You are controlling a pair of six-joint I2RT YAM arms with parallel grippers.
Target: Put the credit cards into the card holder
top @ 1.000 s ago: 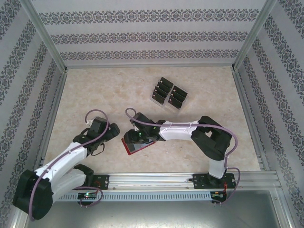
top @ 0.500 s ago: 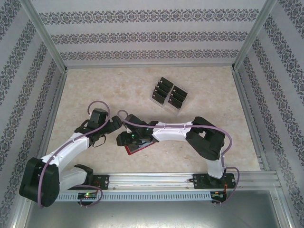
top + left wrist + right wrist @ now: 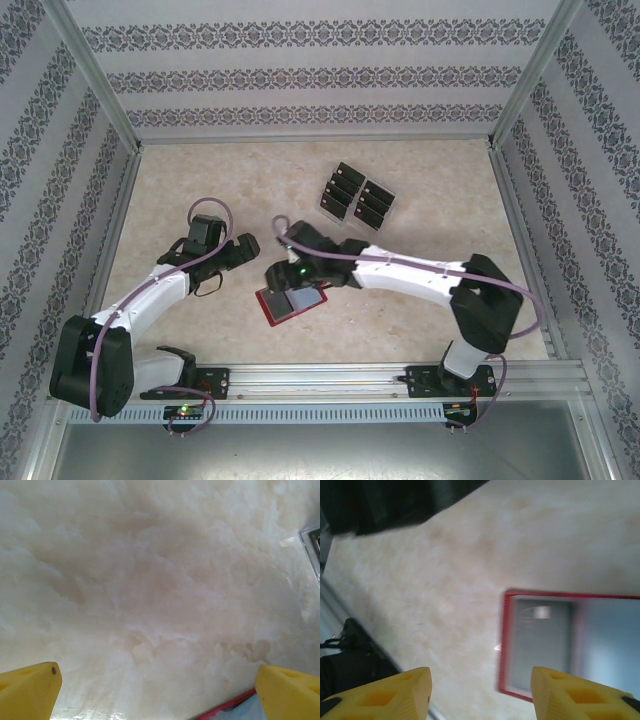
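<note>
My right pincer [image 3: 480,692] hovering parted and empty over the red edge of the open card holder [image 3: 555,645], my left pincer [image 3: 157,690] gaping wide over bare table [image 3: 150,580] beside it, credit cards [image 3: 357,200] sitting well apart behind.

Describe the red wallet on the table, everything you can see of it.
The card holder is a small red folding wallet, lying open and flat on the pale marbled table, near its front edge. A red border frames a grey-blue inside in two panels; it looks like soft leather or vinyl. The right gripper hangs open above one end, its fingers apparently clear of it; it rests on the table alone.
</note>
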